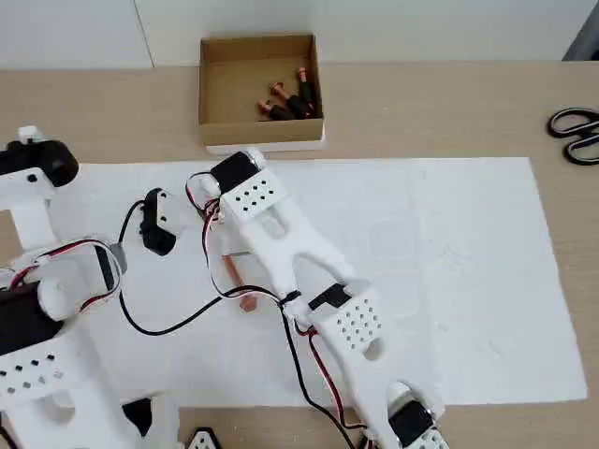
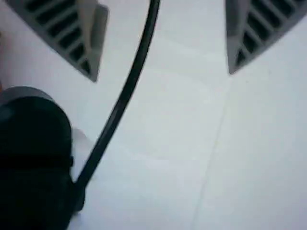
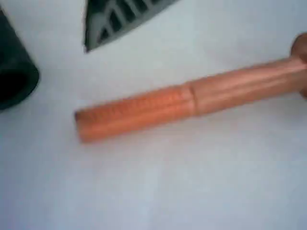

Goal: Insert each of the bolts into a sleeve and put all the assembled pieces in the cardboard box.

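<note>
1. The bolt lies flat on the white sheet, copper-coloured, with its threaded half towards the sleeve and its head at the far end.
2. The sleeve is black and also rests on the sheet. Its open mouth is near the bolt's threaded tip but apart from it.
3. The right claw hangs low over the bolt, under the arm that stretches in from the near right corner of the worktop. I cannot tell whether it is apart or together; the bolt rests loose on the sheet.
4. The left claw is spread wide apart and holds nothing, pointing down at bare sheet.
5. A black cable runs across the sheet below the left claw, beside a dark blurred body that I cannot identify.
6. The cardboard box stands at the far edge of the sheet. Several assembled pieces, copper bolts in black sleeves, lie heaped in its right half.
7. A pair of scissors lies on the bare worktop at the far right, well apart from the sheet.
</note>
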